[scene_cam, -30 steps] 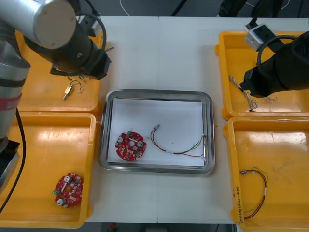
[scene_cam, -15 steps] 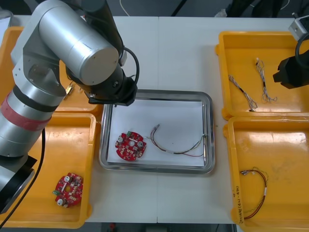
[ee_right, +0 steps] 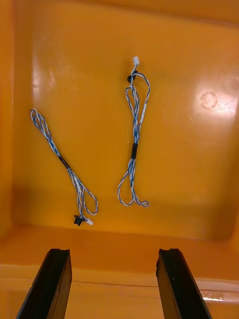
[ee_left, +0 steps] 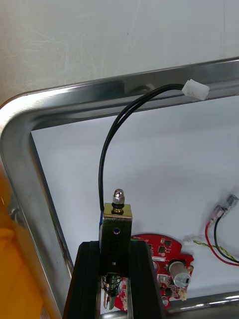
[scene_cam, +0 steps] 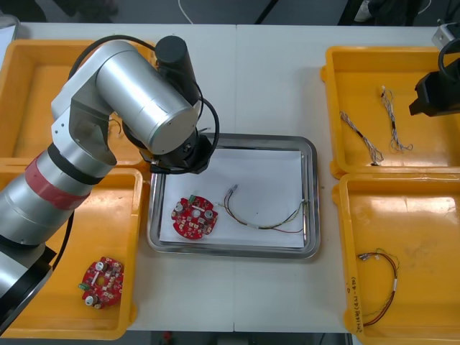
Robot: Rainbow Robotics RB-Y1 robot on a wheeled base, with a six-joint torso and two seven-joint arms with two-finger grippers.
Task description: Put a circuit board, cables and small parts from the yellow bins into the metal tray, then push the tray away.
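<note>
Table (scene_cam: 273,79): light and matte. My left arm (scene_cam: 136,108) reaches in from the left side and ends over the far left corner of the tray (scene_cam: 233,138).

Four bins, glossy yellow plastic:
- Far left (scene_cam: 29,108): partly covered by the arm.
- Near left (scene_cam: 43,237): holds one round red board (scene_cam: 100,282).
- Far right (scene_cam: 338,72): two twisted blue-white cables (ee_right: 134,134) lie apart. The right gripper (ee_right: 112,254) hangs above this bin's rim, fingers spread wide, nothing between them.
- Near right (scene_cam: 431,215): one thin looped cable (scene_cam: 384,287).

The tray is shiny metal with rounded corners and a white liner. In it are a second red board (scene_cam: 192,217) at the near left and a red and yellow cable (scene_cam: 259,226) curving just right of the board.

Left gripper (ee_left: 115,249): clamped on a small metal part (ee_left: 116,224), a brass-coloured block with a silvery tip poking out past the fingertips. It sits over the white liner, between the tray's far left corner and the board. I can't tell whether it touches the liner. A black cable (ee_left: 107,149) arcs from the part to a white plug (ee_left: 195,88) at the far rim.
</note>
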